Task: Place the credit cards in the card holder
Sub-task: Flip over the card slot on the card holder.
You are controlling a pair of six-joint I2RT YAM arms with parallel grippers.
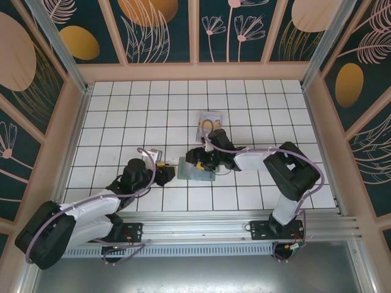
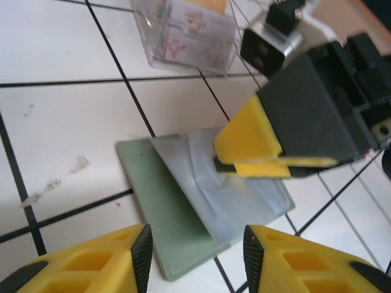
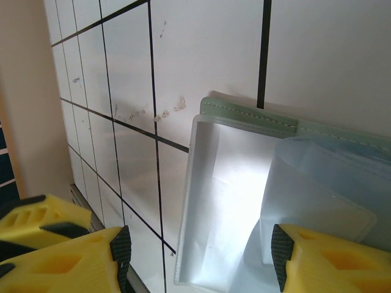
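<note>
Credit cards (image 1: 211, 122) lay in a clear case (image 2: 183, 36) just beyond the open card holder (image 1: 195, 172) — far side, nearer my right claw (image 3: 195, 250) | right claw spread, low over holder's pale inside | left claw (image 2: 195, 250) spread too, just beside its left edge.

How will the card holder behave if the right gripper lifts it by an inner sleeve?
Probably floppy: the card holder has thin translucent sleeves bowing up off its flat green cover. It is thin, so likely light and apt to slide on the glossy tiles when pushed. The sleeves look slick, so the open right gripper might slip off.
</note>
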